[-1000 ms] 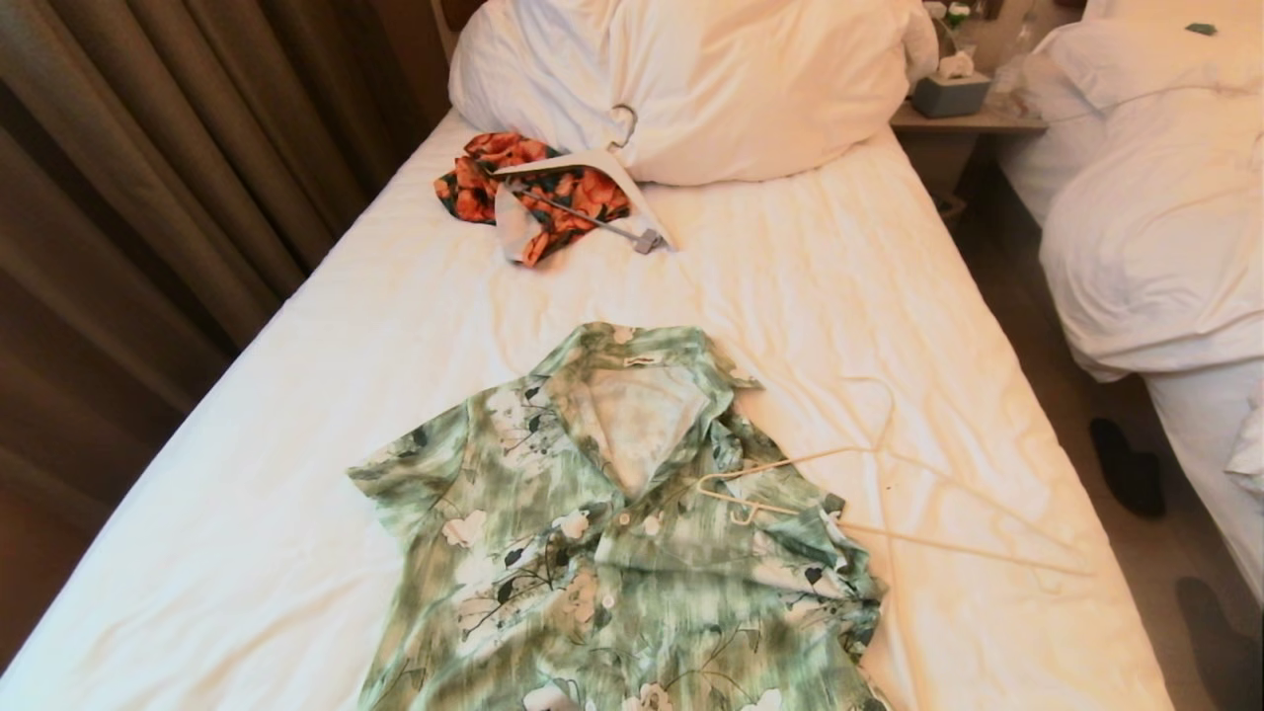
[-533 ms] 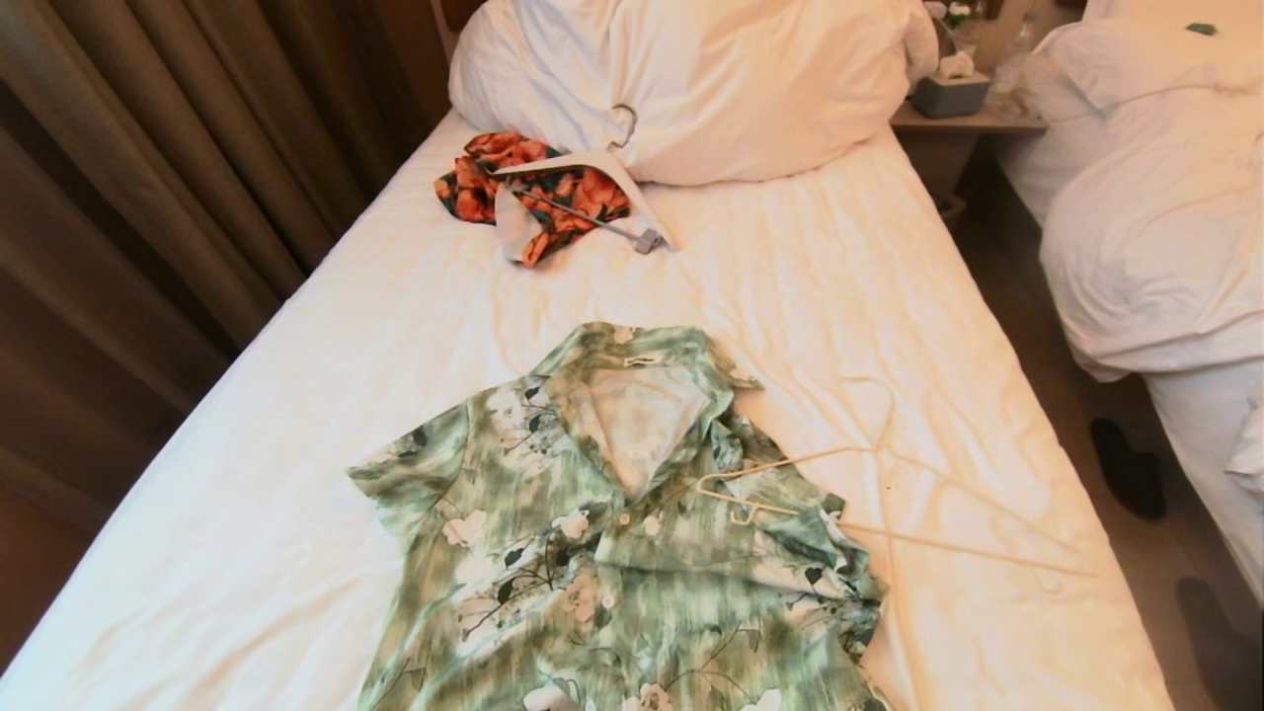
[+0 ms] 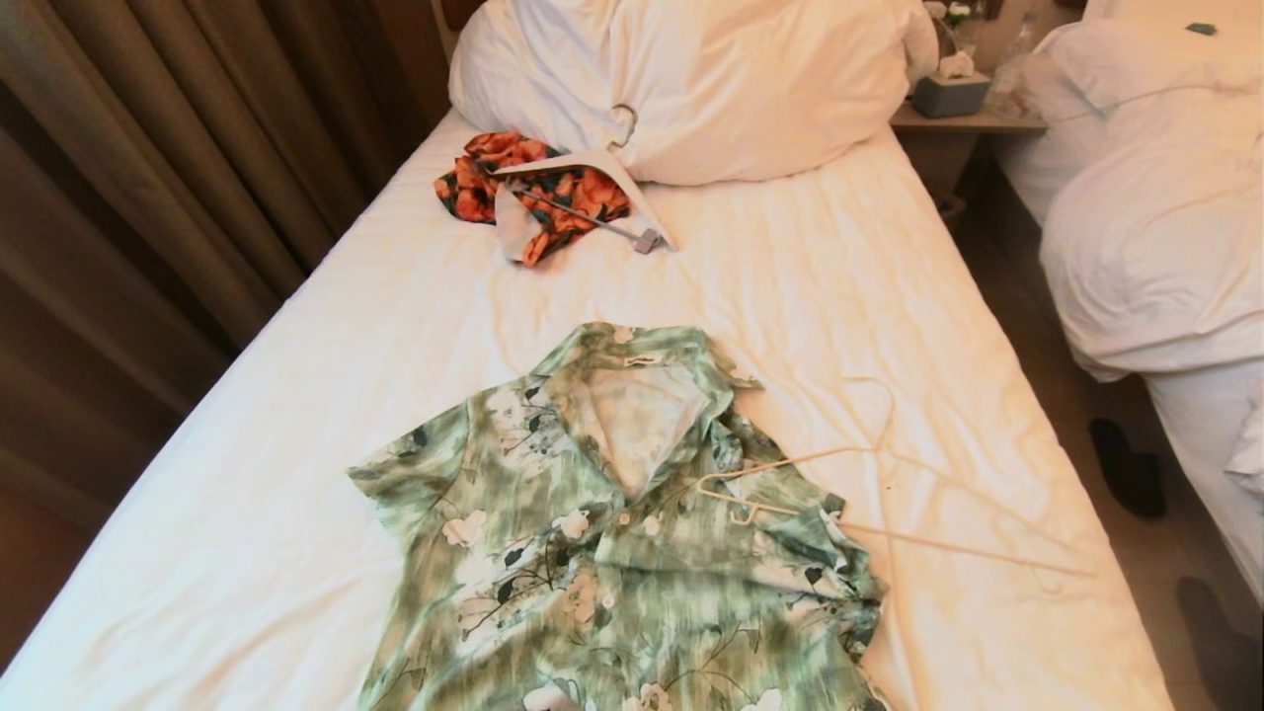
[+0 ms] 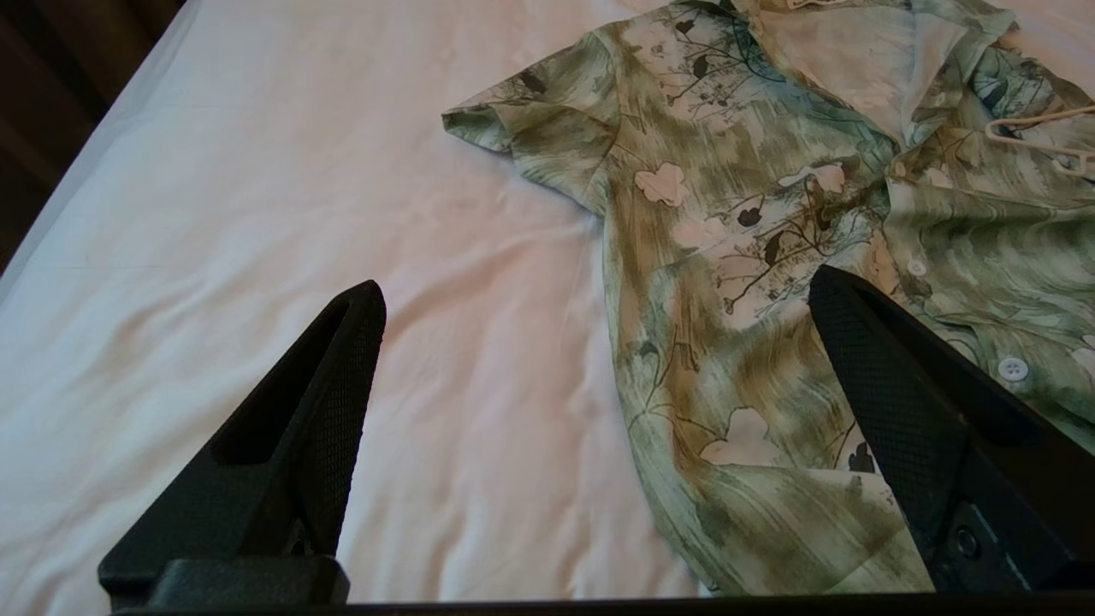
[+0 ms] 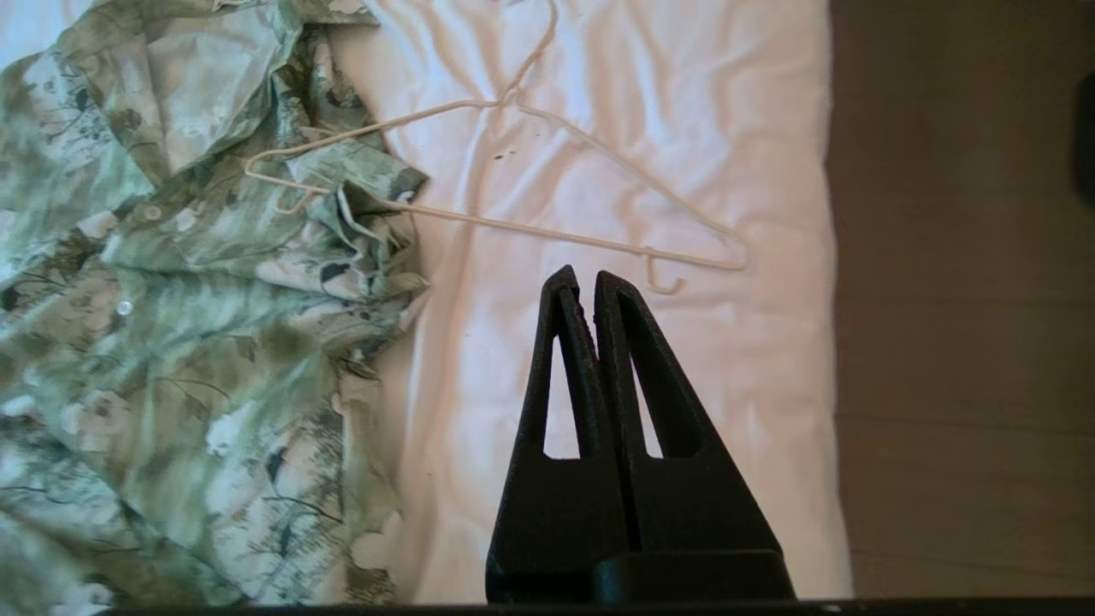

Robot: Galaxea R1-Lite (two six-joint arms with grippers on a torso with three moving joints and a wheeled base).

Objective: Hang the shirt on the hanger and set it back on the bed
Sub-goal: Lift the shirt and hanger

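Note:
The green-and-white flowered shirt (image 3: 612,533) lies flat and face up on the bed (image 3: 395,326), collar toward the pillow. The thin cream hanger (image 3: 790,462) lies on the sheet to the shirt's right, with one arm end resting on the near sleeve. Neither gripper shows in the head view. My left gripper (image 4: 594,287) hovers open above the sheet and the shirt's (image 4: 770,214) left side, nothing between its fingers; the hanger's tip (image 4: 1026,120) shows far off. My right gripper (image 5: 586,278) is shut and empty, held well above the bed and back from the hanger, beside the shirt (image 5: 171,299).
An orange floral garment (image 3: 533,193) on a thick white hanger (image 3: 602,163) lies by the big pillow (image 3: 711,79). Brown curtains (image 3: 148,178) line the left side. A nightstand (image 3: 963,118), a second bed (image 3: 1155,227) and floor (image 5: 958,299) lie to the right.

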